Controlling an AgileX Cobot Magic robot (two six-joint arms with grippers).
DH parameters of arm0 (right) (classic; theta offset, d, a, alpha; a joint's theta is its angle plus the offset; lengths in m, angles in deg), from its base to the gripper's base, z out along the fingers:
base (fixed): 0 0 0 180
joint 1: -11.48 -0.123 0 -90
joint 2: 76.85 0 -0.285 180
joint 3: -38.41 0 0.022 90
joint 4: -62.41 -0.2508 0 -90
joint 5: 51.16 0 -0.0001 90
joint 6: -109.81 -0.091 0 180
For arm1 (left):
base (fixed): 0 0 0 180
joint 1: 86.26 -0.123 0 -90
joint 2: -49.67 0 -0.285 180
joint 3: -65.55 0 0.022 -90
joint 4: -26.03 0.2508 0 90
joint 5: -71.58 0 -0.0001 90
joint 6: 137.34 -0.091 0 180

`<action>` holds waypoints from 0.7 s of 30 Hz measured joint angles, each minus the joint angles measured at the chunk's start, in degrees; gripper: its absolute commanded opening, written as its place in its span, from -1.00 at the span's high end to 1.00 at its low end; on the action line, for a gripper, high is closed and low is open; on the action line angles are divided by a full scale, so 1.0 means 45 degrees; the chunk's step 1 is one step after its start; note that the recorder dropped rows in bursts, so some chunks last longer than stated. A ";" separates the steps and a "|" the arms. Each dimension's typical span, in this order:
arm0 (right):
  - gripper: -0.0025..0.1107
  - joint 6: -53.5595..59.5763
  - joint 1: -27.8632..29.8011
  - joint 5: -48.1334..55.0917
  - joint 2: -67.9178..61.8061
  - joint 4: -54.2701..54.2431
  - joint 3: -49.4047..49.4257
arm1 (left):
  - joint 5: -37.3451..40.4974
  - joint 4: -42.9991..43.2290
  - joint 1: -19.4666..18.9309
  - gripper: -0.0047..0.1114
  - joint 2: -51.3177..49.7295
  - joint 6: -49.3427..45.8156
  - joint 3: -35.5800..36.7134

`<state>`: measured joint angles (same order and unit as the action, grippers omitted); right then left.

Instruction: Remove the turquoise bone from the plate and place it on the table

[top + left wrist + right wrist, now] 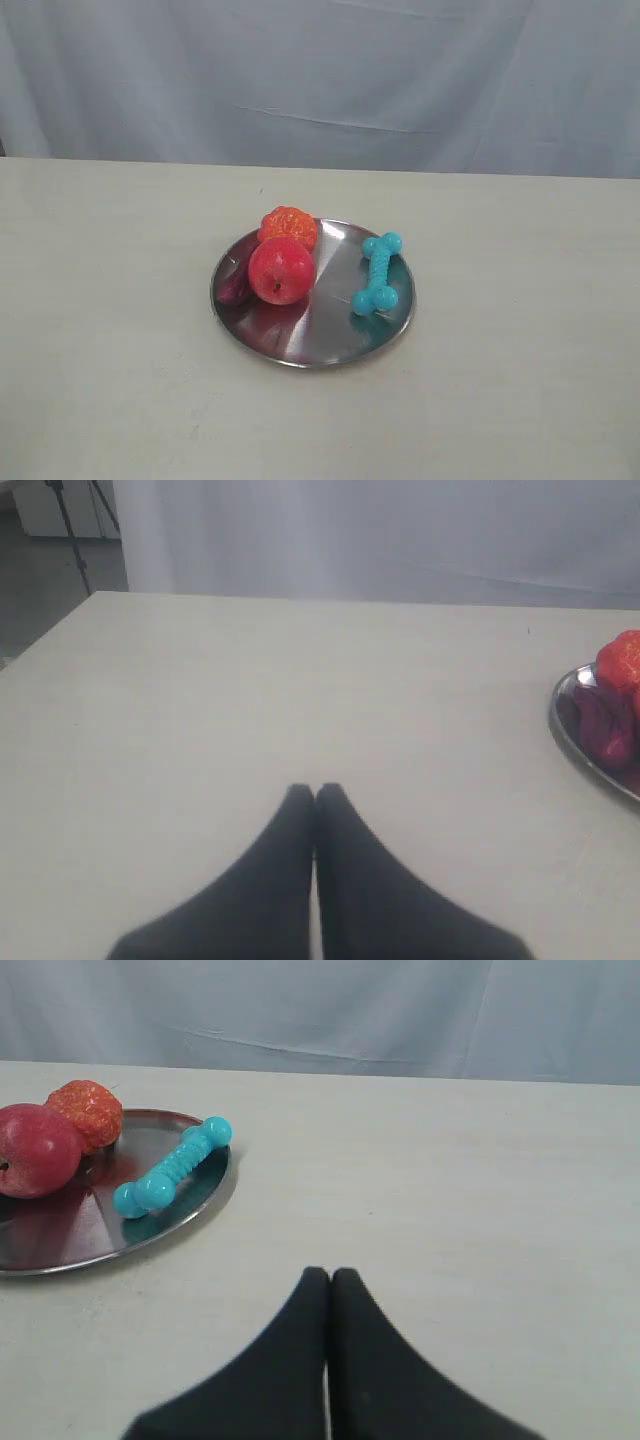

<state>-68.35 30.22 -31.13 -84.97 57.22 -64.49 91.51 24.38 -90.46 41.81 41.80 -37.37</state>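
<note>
While the left jaws and the right jaws are both hanging pressed shut and empty over the surface (480, 1180), the turquoise bone (172, 1165) is lying on the plate (70, 1225) at the edge nearer the right jaws, ahead of them toward the left arm's side, its long axis slanting across their approach.

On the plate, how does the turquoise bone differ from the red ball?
Shape: the turquoise bone is long with knobby ends and a ribbed shaft; the red ball is round and smooth. Place: the bone lies alone near the right rim of the plate in the exterior view; the ball sits left of centre, beside an orange toy. Shared: both rest on the plate.
</note>
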 measured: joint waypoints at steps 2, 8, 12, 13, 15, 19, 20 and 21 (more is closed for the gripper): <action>0.96 0.0000 0.0000 0.0000 0.0000 0.0000 0.0000 | 0.0000 0.0000 0.0000 0.92 0.0000 0.0000 0.0000; 0.96 0.0000 0.0000 0.0000 0.0000 0.0025 0.0000 | 0.0000 0.0000 0.0000 0.92 0.0000 0.0000 0.0000; 0.96 0.0091 0.0000 -0.0884 0.0000 0.0225 0.0000 | 0.0000 0.0000 0.0000 0.92 0.0000 0.0000 0.0000; 0.96 0.0113 0.0000 -0.1218 0.0000 0.0225 0.0000 | 0.0000 0.0000 0.0000 0.92 0.0000 0.0000 0.0000; 0.96 0.0122 0.0000 -0.2090 0.0000 0.0251 0.0000 | 0.0000 0.0000 0.0000 0.92 0.0000 0.0000 0.0000; 0.96 0.0146 0.0000 -0.3689 0.0000 0.0307 0.0000 | 0.0000 0.0000 0.0000 0.92 0.0000 0.0000 0.0000; 0.96 0.0146 0.0000 -0.4014 0.0000 0.0307 0.0000 | 0.0000 0.0000 0.0000 0.92 0.0000 0.0000 0.0000; 0.96 0.0146 0.0000 -0.4267 0.0000 0.0307 0.0000 | 0.0000 0.0000 0.0000 0.92 0.0000 0.0000 0.0000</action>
<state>-67.69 30.22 -50.33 -84.97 58.60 -64.49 91.51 24.38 -90.46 41.81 41.80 -37.37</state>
